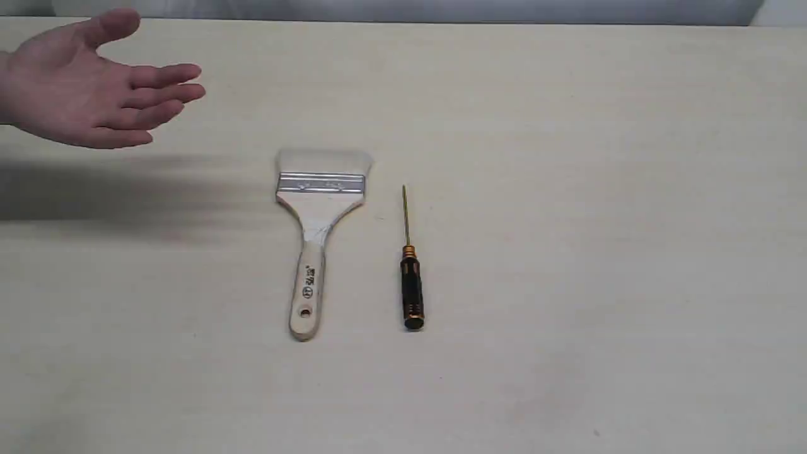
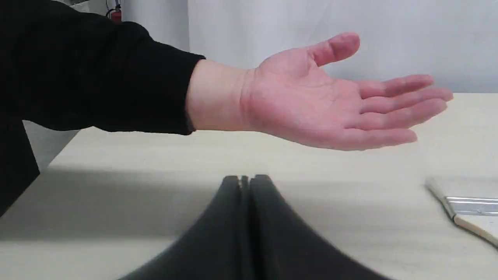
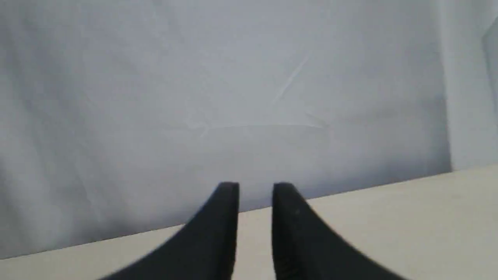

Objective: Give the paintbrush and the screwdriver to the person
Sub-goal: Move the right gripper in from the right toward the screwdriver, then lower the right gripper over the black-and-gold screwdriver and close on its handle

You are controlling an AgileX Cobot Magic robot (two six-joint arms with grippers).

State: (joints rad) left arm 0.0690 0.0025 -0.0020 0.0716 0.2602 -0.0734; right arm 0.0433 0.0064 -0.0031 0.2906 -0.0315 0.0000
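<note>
A person's hand (image 1: 88, 88), palm up, hovers over the counter's (image 1: 599, 284) far-left corner to receive paintbrush (image 1: 317, 221) and screwdriver (image 1: 410, 277), untouched mid-counter; left fingers (image 2: 232, 190) pressed together, right fingers (image 3: 227, 198) slightly spread.

The person's hand (image 1: 82, 88), over the far left corner of the bench (image 1: 599, 353), is cut off at the wrist by the exterior view's edge. The paintbrush (image 1: 318, 221) has pale bristles (image 1: 325, 161) whose ends blur into the bench top, and its logo (image 1: 309, 284) is too small to read. The left wrist view crops it past the ferrule (image 2: 470, 205). The screwdriver (image 1: 410, 265) tip is too fine to tell. The left gripper (image 2: 246, 178) and right gripper (image 3: 256, 186) show only blurred fingertips.
</note>
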